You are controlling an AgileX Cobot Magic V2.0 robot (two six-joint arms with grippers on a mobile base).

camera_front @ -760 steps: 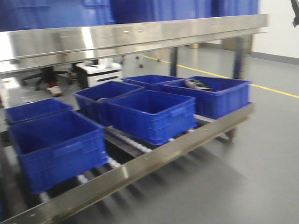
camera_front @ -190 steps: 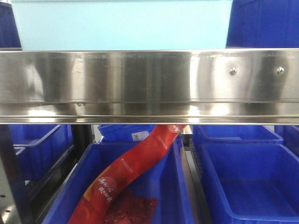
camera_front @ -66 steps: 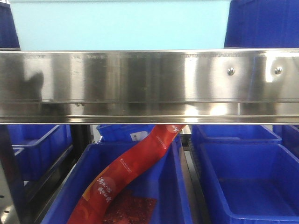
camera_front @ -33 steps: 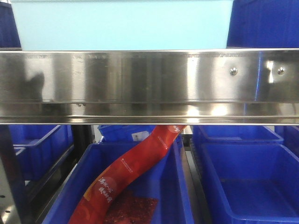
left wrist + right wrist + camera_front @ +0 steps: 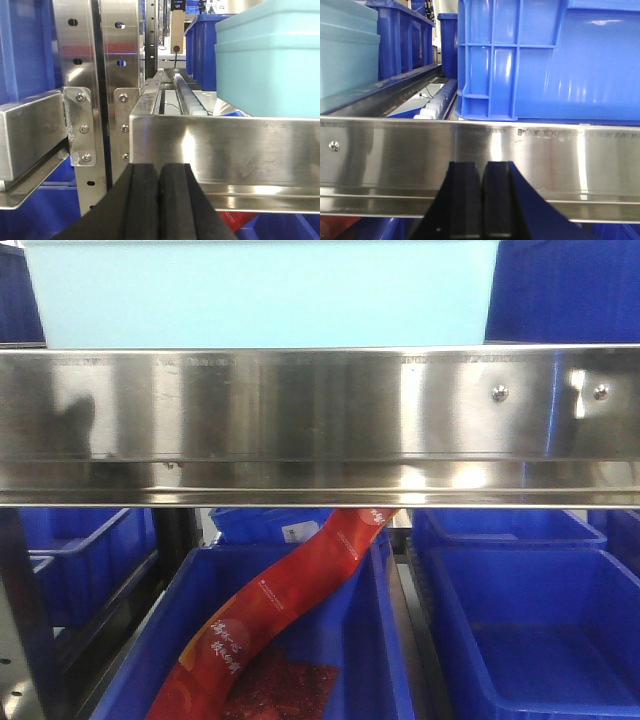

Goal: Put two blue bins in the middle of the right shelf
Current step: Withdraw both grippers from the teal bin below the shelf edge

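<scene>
A blue bin (image 5: 555, 60) stands on the upper shelf, close above and to the right of my right gripper (image 5: 481, 172), which is shut and empty in front of the steel shelf rail (image 5: 395, 150). The same bin shows at the top right of the front view (image 5: 565, 290). More blue bins sit on the lower level: one holding red packets (image 5: 340, 660) and an empty one (image 5: 530, 630). My left gripper (image 5: 158, 175) is shut and empty, facing the steel rail (image 5: 240, 150) beside a pale teal bin (image 5: 270, 60).
The pale teal bin (image 5: 260, 290) fills the upper shelf's middle in the front view. The wide steel rail (image 5: 320, 420) crosses the whole view. A red packet strip (image 5: 290, 600) rises from the lower bin. Steel uprights (image 5: 90, 75) stand left of the left gripper.
Long ago the view showed the shelf from farther off with several bins. Over the last second nothing has visibly moved beyond a slight sideways shift of the view.
</scene>
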